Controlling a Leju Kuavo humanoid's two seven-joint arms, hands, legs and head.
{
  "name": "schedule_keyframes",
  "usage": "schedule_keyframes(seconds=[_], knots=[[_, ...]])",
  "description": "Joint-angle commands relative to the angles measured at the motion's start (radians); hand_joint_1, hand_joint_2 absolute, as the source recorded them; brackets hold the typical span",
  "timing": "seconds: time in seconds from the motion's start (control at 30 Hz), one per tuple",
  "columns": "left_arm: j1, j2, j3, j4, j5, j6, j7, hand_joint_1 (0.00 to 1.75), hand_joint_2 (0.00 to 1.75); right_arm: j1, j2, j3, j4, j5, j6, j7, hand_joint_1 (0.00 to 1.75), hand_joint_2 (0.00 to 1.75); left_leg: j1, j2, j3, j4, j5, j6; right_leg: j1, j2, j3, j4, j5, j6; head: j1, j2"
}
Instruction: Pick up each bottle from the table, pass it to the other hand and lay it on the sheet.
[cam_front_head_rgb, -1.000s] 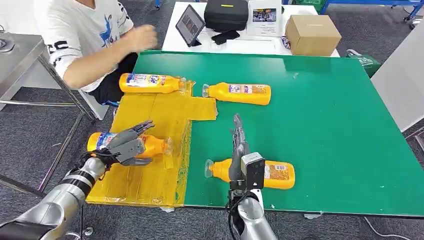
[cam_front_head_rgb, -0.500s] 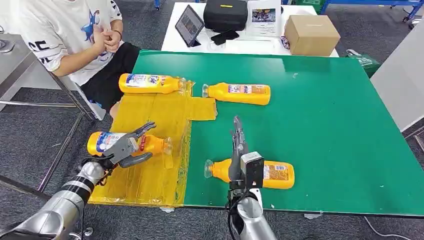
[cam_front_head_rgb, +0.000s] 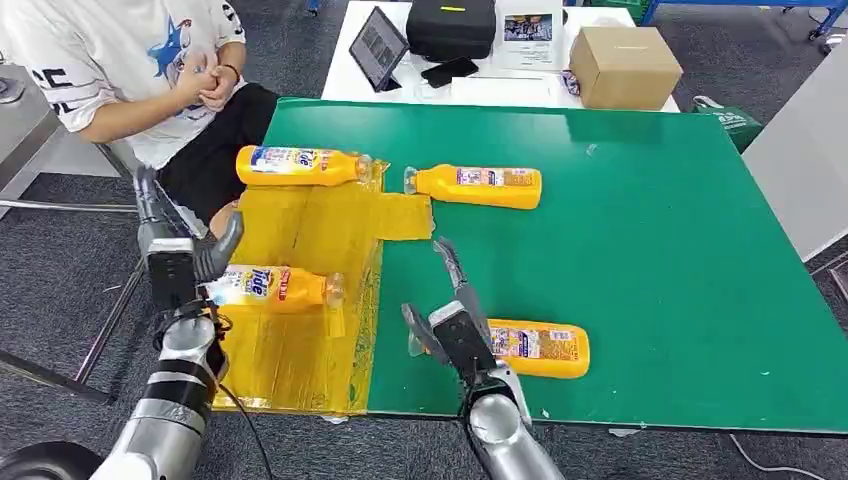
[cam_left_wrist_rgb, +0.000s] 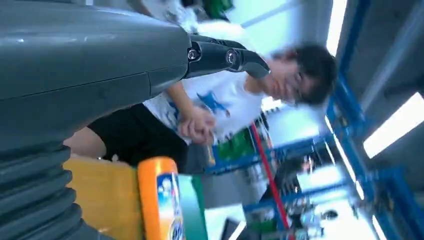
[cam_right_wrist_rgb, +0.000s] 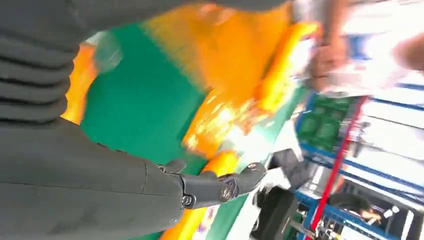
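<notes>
4 orange bottles are seen on the green table (cam_front_head_rgb: 640, 230), all lying on their sides. 2 of them lie on the yellow sheet (cam_front_head_rgb: 300, 350): the far sheet bottle (cam_front_head_rgb: 300, 166) is at the far edge of the sheet, and the near sheet bottle (cam_front_head_rgb: 272, 288), with a blue label, is nearer the robot, its cap pointing toward the green surface. The far table bottle (cam_front_head_rgb: 478, 186) lies on the bare green just beside the corner of the sheet. The near table bottle (cam_front_head_rgb: 528, 346) lies near the front edge of the table.

The left hand (cam_front_head_rgb: 172, 240) is raised upright just beside the base end of the near sheet bottle, with fingers spread and nothing held; whether it touches the bottle cannot be told. The right hand (cam_front_head_rgb: 452, 318) is placed over the neck end of the near table bottle, fingers apart, and nothing is gripped by it.

A person (cam_front_head_rgb: 140, 70) in a white shirt is seated at the far left corner, hands clasped together. Behind the table a tablet (cam_front_head_rgb: 380, 48), a black case (cam_front_head_rgb: 452, 26) and a cardboard box (cam_front_head_rgb: 622, 66) are seen on a white table.
</notes>
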Motion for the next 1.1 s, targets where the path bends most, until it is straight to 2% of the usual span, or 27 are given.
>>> schedule_keyframes(seconds=[0.03, 0.13, 0.6, 0.77, 0.9, 1.1], knots=[[0.193, -0.081, 0.025, -0.112, 0.043, -0.100, 0.026, 0.00, 1.75, 0.054, -0.245, 0.020, -0.198, 0.166, 0.112, 0.116, 0.00, 1.75, 0.000, -0.001, 0.005, -0.001, -0.002, 0.000, 0.001, -0.002, 0.006, -0.003, -0.001, -0.001, 0.000, 0.000], [0.215, -0.087, -0.002, -0.068, 0.020, -0.125, 0.026, 0.00, 1.75, 0.061, -0.305, 0.061, -0.191, 0.190, 0.191, 0.149, 0.00, 1.75, -0.001, -0.001, 0.004, -0.001, -0.002, 0.001, 0.000, -0.002, 0.005, -0.004, -0.001, -0.001, 0.000, 0.000], [0.207, -0.085, -0.003, -0.062, 0.018, -0.127, 0.025, 0.00, 1.75, 0.061, -0.307, 0.061, -0.189, 0.190, 0.190, 0.149, 0.00, 1.75, 0.001, 0.001, 0.000, 0.000, -0.003, 0.000, 0.001, 0.000, 0.001, -0.003, -0.001, -0.001, 0.000, 0.000], [0.210, -0.096, -0.014, -0.001, -0.009, -0.164, 0.036, 0.00, 1.75, 0.074, -0.426, 0.095, -0.221, 0.153, 0.291, 0.188, 0.00, 1.75, 0.000, 0.000, 0.001, 0.000, -0.003, 0.001, 0.001, -0.002, 0.003, -0.003, -0.001, -0.001, 0.000, 0.000], [0.177, -0.102, -0.019, 0.059, -0.020, -0.151, 0.022, 0.00, 1.75, 0.053, -0.504, 0.141, -0.180, 0.105, 0.379, 0.191, 0.00, 1.75, 0.000, -0.002, 0.001, -0.001, -0.003, 0.001, 0.001, -0.003, 0.004, -0.004, -0.001, -0.001, 0.000, 0.000], [0.120, -0.087, -0.026, 0.194, -0.050, -0.086, -0.006, 0.00, 1.75, -0.053, -0.512, 0.197, -0.038, 0.098, 0.388, 0.230, 0.00, 1.75, -0.001, 0.001, 0.000, -0.001, -0.002, 0.001, -0.001, 0.000, 0.002, -0.004, 0.000, -0.001, 0.000, 0.000]])
